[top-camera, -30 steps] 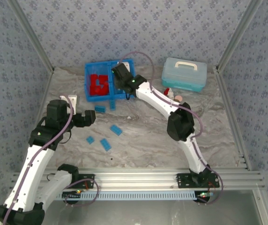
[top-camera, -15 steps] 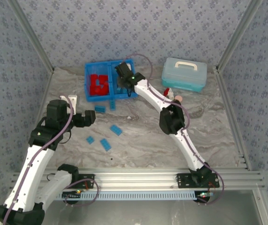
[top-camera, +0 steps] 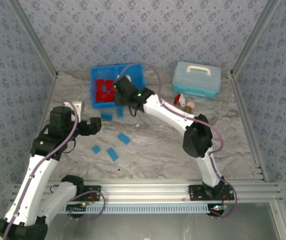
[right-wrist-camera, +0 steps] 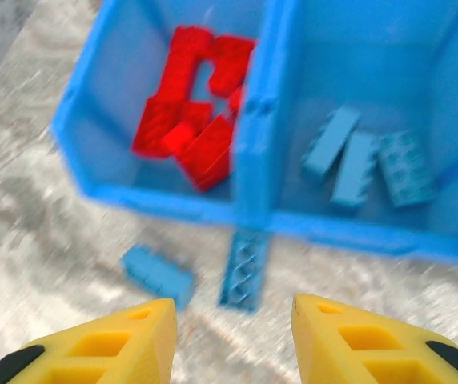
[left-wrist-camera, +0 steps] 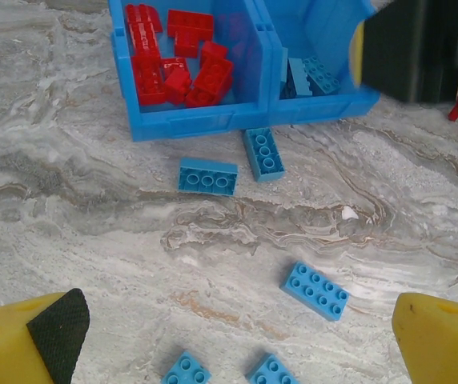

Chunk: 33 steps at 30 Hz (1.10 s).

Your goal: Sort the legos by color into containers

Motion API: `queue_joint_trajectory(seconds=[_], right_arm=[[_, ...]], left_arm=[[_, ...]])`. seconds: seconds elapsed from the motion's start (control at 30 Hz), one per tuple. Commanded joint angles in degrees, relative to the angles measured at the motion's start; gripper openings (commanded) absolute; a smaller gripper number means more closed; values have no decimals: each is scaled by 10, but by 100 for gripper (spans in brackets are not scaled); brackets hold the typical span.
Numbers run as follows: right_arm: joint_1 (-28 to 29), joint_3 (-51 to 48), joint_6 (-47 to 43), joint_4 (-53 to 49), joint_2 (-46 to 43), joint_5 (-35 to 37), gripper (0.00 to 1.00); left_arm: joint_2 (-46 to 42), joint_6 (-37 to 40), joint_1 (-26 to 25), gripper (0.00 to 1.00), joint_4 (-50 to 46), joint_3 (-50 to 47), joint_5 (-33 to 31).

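The bright blue tray (top-camera: 133, 70) stands at the back of the table with two compartments. The left one holds several red legos (top-camera: 104, 89) (right-wrist-camera: 197, 104) (left-wrist-camera: 177, 64). In the right one lie three light blue legos (right-wrist-camera: 365, 160) (left-wrist-camera: 305, 76). My right gripper (top-camera: 119, 95) (right-wrist-camera: 233, 320) hovers over the tray's near wall, open, nothing between its yellow fingers. Two blue legos (right-wrist-camera: 158, 276) (right-wrist-camera: 243, 268) lie on the table just below it. My left gripper (top-camera: 98, 125) (left-wrist-camera: 237, 328) is wide open and empty above three more loose blue legos (left-wrist-camera: 315, 290) (left-wrist-camera: 186, 372) (left-wrist-camera: 271, 372).
A pale lidded box (top-camera: 196, 79) with a white handle stands at the back right. A small red, white and tan figure (top-camera: 185, 101) lies in front of it. A white object (top-camera: 77, 106) sits beside the left arm. Metal frame posts border the table.
My right gripper has drawn back from over the tray's right compartment toward its near wall and to the left, and its jaws have come apart. The left arm has not moved.
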Motion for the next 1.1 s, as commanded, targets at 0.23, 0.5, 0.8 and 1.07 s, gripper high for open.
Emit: queue_joint_trajectory(seconds=[0.23, 0.5, 0.8, 1.07], right_arm=[[25, -18, 58, -10, 86, 41, 55], [12, 42, 52, -13, 166, 40, 70], [1, 80, 51, -1, 221, 27, 64], [1, 95, 48, -4, 241, 19, 40]], left_arm=[[-3, 8, -1, 99, -2, 4, -9], [-1, 8, 0, 99, -2, 4, -11], [2, 10, -1, 99, -4, 4, -12], [3, 10, 0, 99, -3, 4, -13]])
